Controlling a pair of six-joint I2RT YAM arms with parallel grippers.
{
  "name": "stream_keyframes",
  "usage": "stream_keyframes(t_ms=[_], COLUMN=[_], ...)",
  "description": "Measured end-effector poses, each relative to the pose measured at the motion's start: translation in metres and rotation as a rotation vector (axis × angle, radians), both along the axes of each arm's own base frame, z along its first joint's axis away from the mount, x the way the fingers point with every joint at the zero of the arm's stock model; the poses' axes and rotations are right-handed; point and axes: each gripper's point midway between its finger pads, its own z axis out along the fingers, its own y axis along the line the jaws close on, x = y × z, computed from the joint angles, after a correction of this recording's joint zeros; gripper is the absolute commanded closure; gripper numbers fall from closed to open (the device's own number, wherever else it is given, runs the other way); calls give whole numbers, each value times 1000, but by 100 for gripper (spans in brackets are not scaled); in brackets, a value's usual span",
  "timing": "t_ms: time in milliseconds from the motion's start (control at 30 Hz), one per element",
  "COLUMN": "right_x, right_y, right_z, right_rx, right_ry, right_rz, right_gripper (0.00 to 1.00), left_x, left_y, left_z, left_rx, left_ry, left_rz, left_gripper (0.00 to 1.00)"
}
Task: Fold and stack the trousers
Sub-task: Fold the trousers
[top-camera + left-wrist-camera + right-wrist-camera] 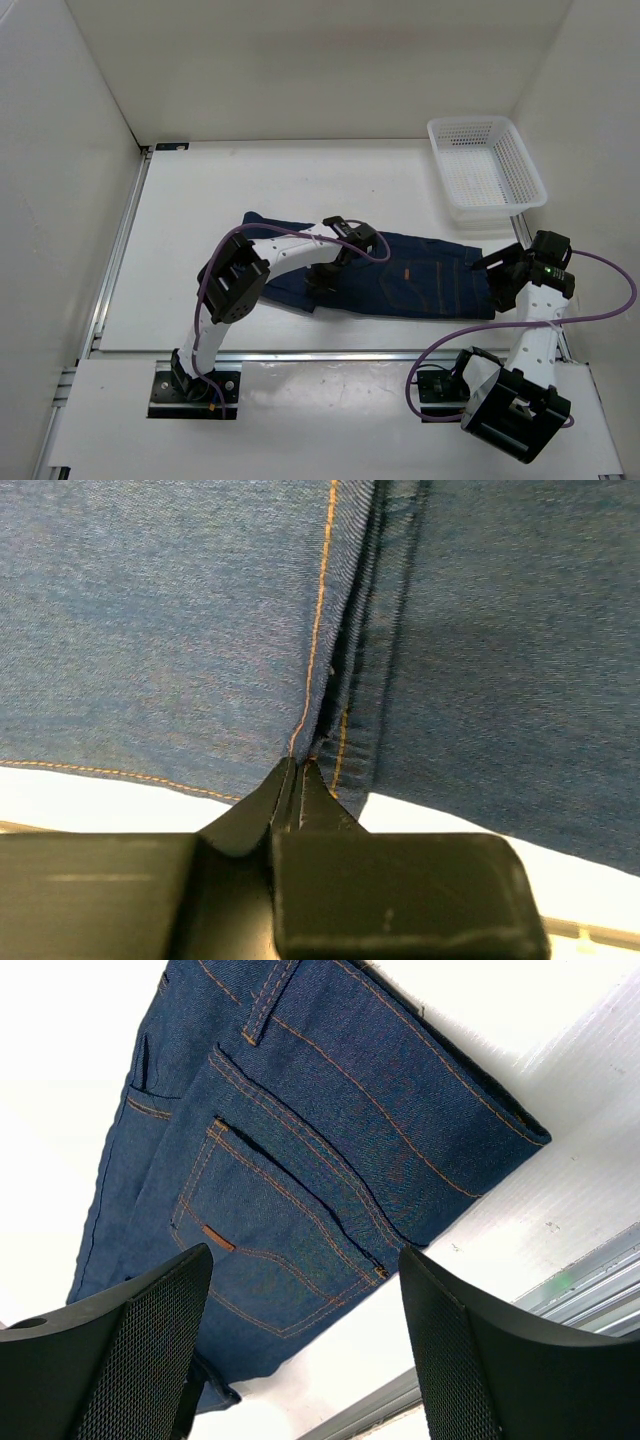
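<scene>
The trousers (420, 285) lie flat across the middle of the worktop (200, 200), doubled lengthwise. The waistband end points to 3 o'clock and the legs run toward 10 o'clock. The white basket (495, 213) stands apart at 1 o'clock. The cloth is dark denim, so I judge it rather heavy and thick for a garment, but soft. It will hang and drag when it is lifted, it is not fragile, and the rough weave should not slip easily. The stitched seams and the waistband are the firmest places to take hold, because there the layers are sewn together. The left hand (322, 282) is pressed together and pinches the near edge of the trousers at about 6 o'clock, just where an orange-stitched seam meets the edge. The right hand (305, 1260) is spread wide and hangs over the waistband end, with the back pocket (270, 1250) showing between its fingers. It holds nothing. The left wrist view is very close, so I cannot tell how many layers are caught in the pinch. In the top view the left arm covers part of the legs. The right hand does not touch the cloth.
</scene>
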Motion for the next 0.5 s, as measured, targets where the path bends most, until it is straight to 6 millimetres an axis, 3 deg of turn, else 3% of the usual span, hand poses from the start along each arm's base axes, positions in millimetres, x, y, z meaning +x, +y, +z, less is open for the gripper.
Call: stream_keyframes(t_ms=[200,500], right_x=[0,0], right_y=[0,0], right_z=[0,0], right_rx=[0,0], right_ry=[0,0], right_rz=[0,0], right_gripper=[20,20], left_x=[-2,-8], left_y=[10,13], left_z=[9,51], left_rx=[32,-32], left_ry=[-8,-51], left_rz=[13,9], left_gripper=[90,90])
